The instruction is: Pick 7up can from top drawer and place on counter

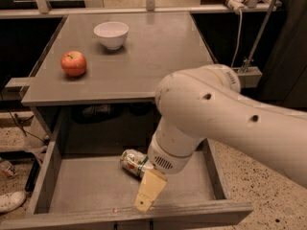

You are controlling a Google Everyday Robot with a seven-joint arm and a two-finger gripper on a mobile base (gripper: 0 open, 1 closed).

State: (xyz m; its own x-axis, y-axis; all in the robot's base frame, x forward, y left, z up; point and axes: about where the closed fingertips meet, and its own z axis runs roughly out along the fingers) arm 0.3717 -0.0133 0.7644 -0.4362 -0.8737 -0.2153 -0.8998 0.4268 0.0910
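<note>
The 7up can [133, 161] lies on its side on the floor of the open top drawer [81, 188], near the middle and toward the back. My gripper [147, 193] hangs from the big white arm [225, 123] inside the drawer. It sits just in front of and to the right of the can, close to its right end. The arm's wrist hides that end of the can. The counter [153, 61] is above the drawer.
A red apple [73, 63] sits on the counter's left side and a white bowl [111, 34] stands further back. The drawer's front panel [120, 219] and side walls [46, 174] enclose the can. A white shoe [10, 201] lies on the floor at left.
</note>
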